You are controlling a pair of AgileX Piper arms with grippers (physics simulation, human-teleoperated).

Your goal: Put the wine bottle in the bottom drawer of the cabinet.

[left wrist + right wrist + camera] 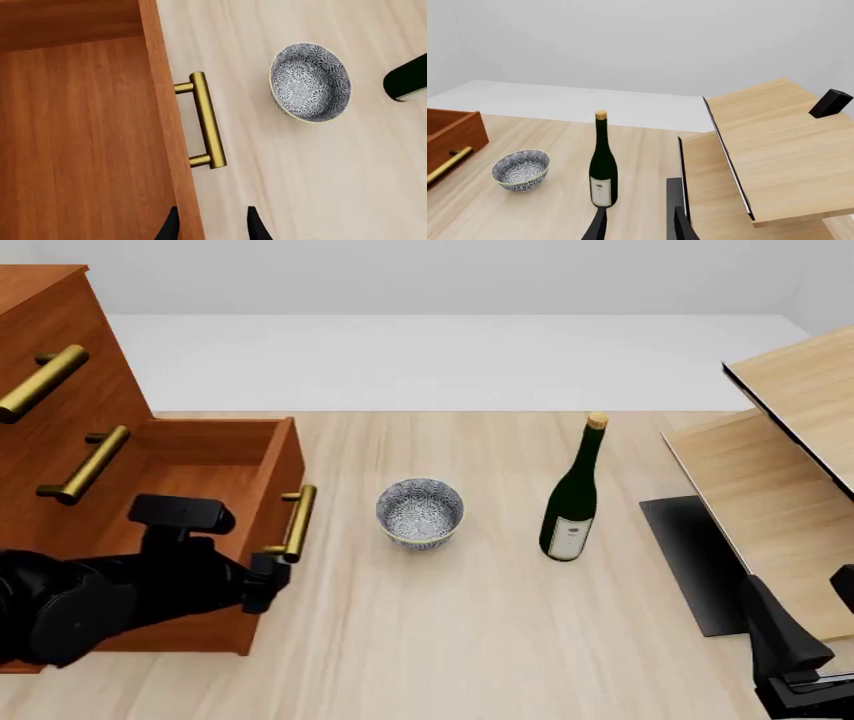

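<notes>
While the wine bottle [574, 495] stands upright on the tabletop [454, 640], untouched by either arm, it sits right of centre in the front view, between the small speckled bowl [420, 512] and the pale shelf unit [787, 470]. The bowl rests near the bottle's left, apart from it, and just right of the bottom drawer [200, 490]. That drawer is pulled out from the cabinet [54, 370], its wooden interior showing bare and its brass handle [296, 523] facing the bowl. Two upper drawers above it are shut.

The left gripper [212, 227] hangs over the drawer's front panel near the handle; its jaws are parted, one finger on each side of the panel's top edge, holding nothing. The right gripper [638, 225] is low at the near right of the tabletop, well apart from the bottle and pointing toward it, jaws spread and empty beside the shelf unit's dark base [694, 560].
</notes>
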